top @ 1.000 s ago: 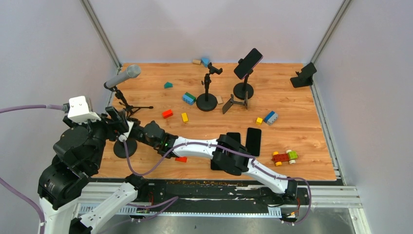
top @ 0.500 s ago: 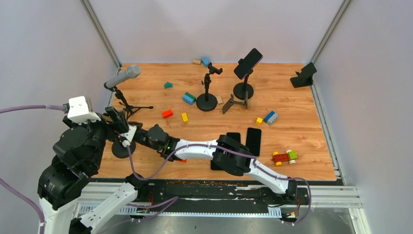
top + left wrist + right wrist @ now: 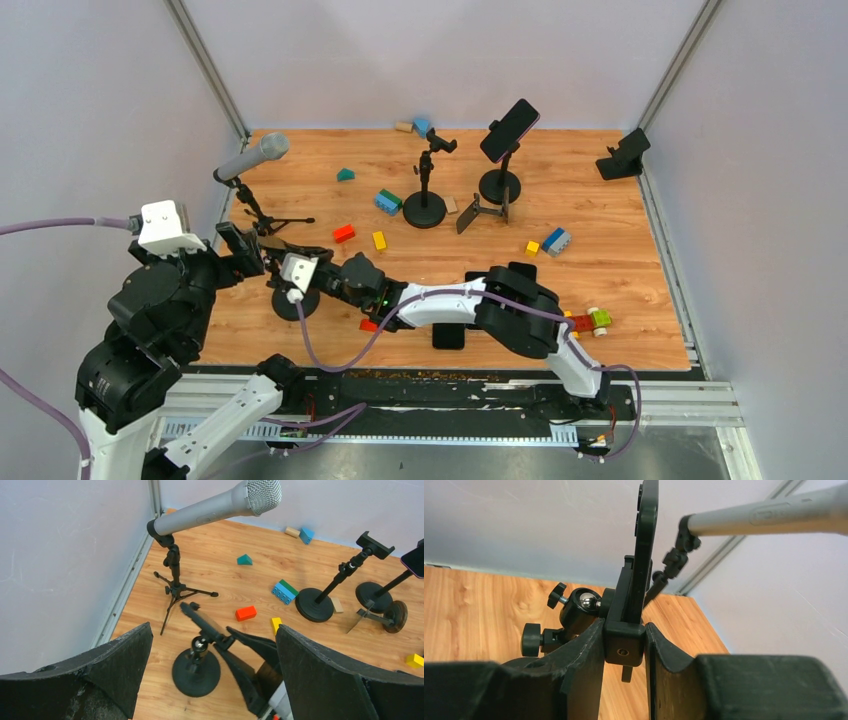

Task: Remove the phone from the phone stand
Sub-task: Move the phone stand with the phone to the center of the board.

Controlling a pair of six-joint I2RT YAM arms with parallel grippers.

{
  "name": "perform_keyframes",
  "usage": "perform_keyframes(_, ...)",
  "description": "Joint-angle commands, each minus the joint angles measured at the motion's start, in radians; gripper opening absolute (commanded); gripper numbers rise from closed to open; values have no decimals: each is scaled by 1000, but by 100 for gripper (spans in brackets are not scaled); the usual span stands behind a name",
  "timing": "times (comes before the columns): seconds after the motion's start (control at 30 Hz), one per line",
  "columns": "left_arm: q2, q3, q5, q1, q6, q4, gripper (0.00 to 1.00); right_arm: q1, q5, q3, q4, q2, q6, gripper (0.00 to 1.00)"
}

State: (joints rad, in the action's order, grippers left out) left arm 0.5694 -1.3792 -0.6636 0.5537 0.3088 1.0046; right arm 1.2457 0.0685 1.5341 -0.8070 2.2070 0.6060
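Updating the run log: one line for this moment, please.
right claw: shut on stand clamp | phone: in stand clamp | left claw: open, holding nothing | task: not done

Illumination is bright, even and diffuse, coming from overhead. The bench [image 3: 620,230] is uniformly lit from far edge to near edge, and shadows beneath objects are short and soft. There are no blown highlights, only a mild sheen along the microphone [image 3: 215,505] barrel.

- **Top view:** sharp throughout, with the wall rails [image 3: 205,65] splaying outward towards the upper corners.
- **Left wrist view:** the left claw [image 3: 212,635] fingers are dark, though their surface grain is legible.
- **Right wrist view:** the right claw [image 3: 624,630] fingers are soft in the near foreground, while the phone stand [image 3: 625,642] between them is sharp.
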Motion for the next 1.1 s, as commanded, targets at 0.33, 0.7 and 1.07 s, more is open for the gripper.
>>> perform_keyframes(0.33,-45,85,101,-6,-14,-58,100,-37,258,-524,-153,-457,92,0)
perform_keyframes(0.7,-56,228,310,-6,-33,-213,100,-70,627,-813,8,-785,60,1)
perform_keyframes(1.07,1,397,580,-6,-79,-425,100,-77,695,-913,201,-958,-44,5)
